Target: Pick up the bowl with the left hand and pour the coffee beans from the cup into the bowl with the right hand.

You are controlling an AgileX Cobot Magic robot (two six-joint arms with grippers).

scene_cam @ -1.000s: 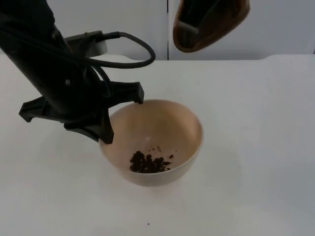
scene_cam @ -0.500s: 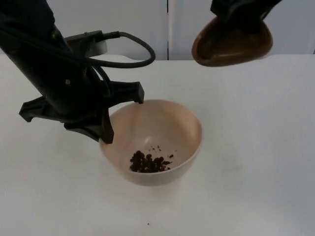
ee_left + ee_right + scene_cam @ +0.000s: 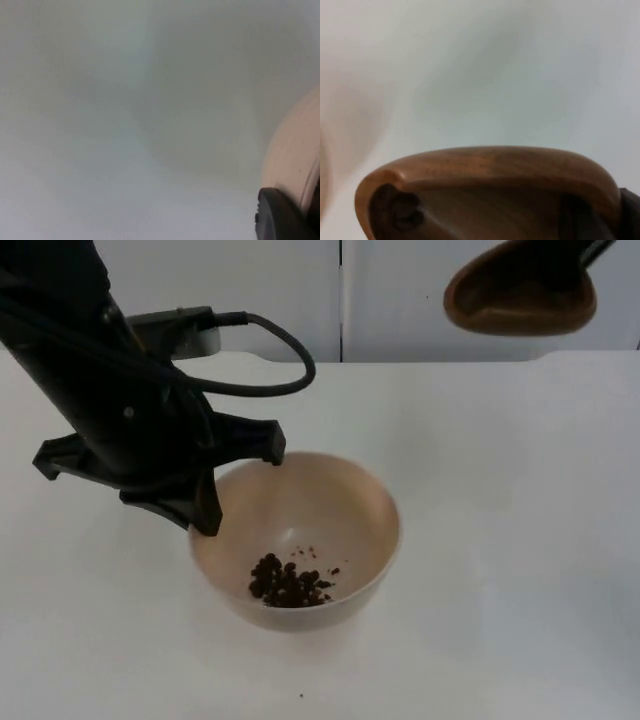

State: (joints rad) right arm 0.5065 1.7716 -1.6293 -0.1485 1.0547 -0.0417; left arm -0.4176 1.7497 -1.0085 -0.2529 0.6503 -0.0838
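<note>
Bowl (image 3: 300, 540), beige and round, sits low over the white tabletop (image 3: 500, 540) near the middle, with a small heap of coffee beans (image 3: 285, 585) at its bottom and one stray crumb (image 3: 300, 697) lying on the tabletop just in front of it. Left end effector (image 3: 235, 490) pinches the bowl's rim on the near-left side, one finger inside, one outside. Right end effector (image 3: 565, 250) is up by the grey partition wall (image 3: 260, 290), well apart from the bowl, gripping the brown wooden cup (image 3: 520, 295), which is tilted; its rim (image 3: 485, 160) looms in the right wrist view
</note>
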